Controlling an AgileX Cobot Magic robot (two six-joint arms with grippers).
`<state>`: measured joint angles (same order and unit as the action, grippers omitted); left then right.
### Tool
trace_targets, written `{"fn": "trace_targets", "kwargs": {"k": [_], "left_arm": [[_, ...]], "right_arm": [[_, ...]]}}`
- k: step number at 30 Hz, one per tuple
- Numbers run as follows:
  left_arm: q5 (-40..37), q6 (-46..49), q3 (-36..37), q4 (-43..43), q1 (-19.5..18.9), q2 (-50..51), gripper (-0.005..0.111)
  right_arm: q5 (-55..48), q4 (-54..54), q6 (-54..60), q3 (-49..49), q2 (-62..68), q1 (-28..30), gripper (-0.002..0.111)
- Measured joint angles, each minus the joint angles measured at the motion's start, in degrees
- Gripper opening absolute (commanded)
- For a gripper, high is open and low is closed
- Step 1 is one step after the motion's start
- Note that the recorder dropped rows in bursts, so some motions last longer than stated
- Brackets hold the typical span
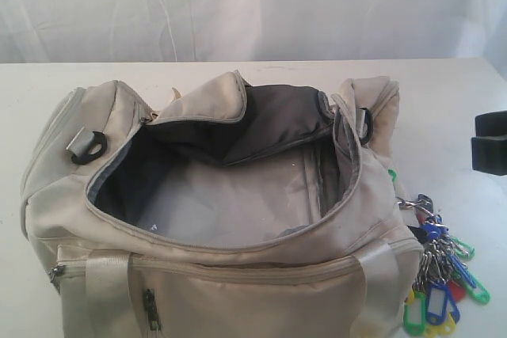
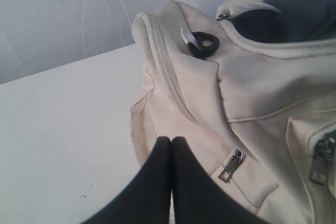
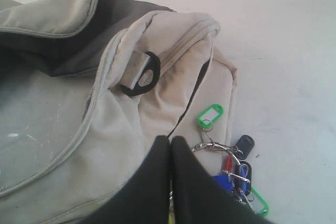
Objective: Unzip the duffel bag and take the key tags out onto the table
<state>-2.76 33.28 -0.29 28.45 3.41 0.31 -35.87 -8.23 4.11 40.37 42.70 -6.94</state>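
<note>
The cream duffel bag (image 1: 261, 298) lies on the white table (image 1: 444, 93) with its top zipper undone and its dark grey lining showing. The key tags (image 1: 444, 290), a bunch of green, blue, red and yellow tags on metal rings, rest on the table against the bag's right end. My left gripper (image 2: 171, 140) is shut and holds nothing, low beside the left end of the bag (image 2: 252, 93). Off to the right of the bag (image 3: 105, 145), my right gripper (image 3: 170, 139) is shut with nothing in it, close to the key tags (image 3: 236, 171) but apart from them.
Black strap rings sit at both bag ends (image 1: 89, 146) (image 3: 142, 77). A metal zipper pull (image 2: 231, 164) hangs on the end pocket near my left gripper. A black part of the right arm (image 1: 491, 142) shows at the right edge. White cloth hangs behind the table.
</note>
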Motion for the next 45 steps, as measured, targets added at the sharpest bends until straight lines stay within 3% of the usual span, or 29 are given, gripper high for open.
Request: {"fn": "trace_targets", "kwargs": {"k": [3, 7, 9, 24, 27, 29, 34, 41, 45], "left_arm": [[0.0, 0.0, 0.0, -3.2, 0.0, 0.0, 0.0], [0.0, 0.0, 0.0, -18.5, 0.0, 0.0, 0.0], [0.0, 0.1, 0.0, -21.5, 0.0, 0.0, 0.0], [-0.4, 0.2, 0.0, -23.6, 0.0, 0.0, 0.0], [-5.4, 0.1, 0.0, -23.6, 0.0, 0.0, 0.0], [-8.8, -4.6, 0.2, -23.6, 0.0, 0.0, 0.0], [-9.2, -30.4, 0.2, -23.4, 0.0, 0.0, 0.0], [-9.1, -34.3, 0.2, -23.4, -5.9, 0.0, 0.0], [-9.1, -34.3, 0.2, -23.4, -6.6, 0.0, 0.0]], "right_arm": [[0.0, 0.0, 0.0, 0.0, 0.0, 0.0, 0.0], [0.0, 0.0, 0.0, 0.0, 0.0, 0.0, 0.0], [0.0, 0.0, 0.0, 0.0, 0.0, 0.0, 0.0], [0.0, 0.0, 0.0, 0.0, 0.0, 0.0, 0.0], [0.0, 0.0, 0.0, 0.0, 0.0, 0.0, 0.0], [0.0, 0.0, 0.0, 0.0, 0.0, 0.0, 0.0], [0.0, 0.0, 0.0, 0.0, 0.0, 0.0, 0.0], [0.0, 0.0, 0.0, 0.0, 0.0, 0.0, 0.0], [0.0, 0.0, -0.1, 0.0, 0.0, 0.0, 0.0]]}}
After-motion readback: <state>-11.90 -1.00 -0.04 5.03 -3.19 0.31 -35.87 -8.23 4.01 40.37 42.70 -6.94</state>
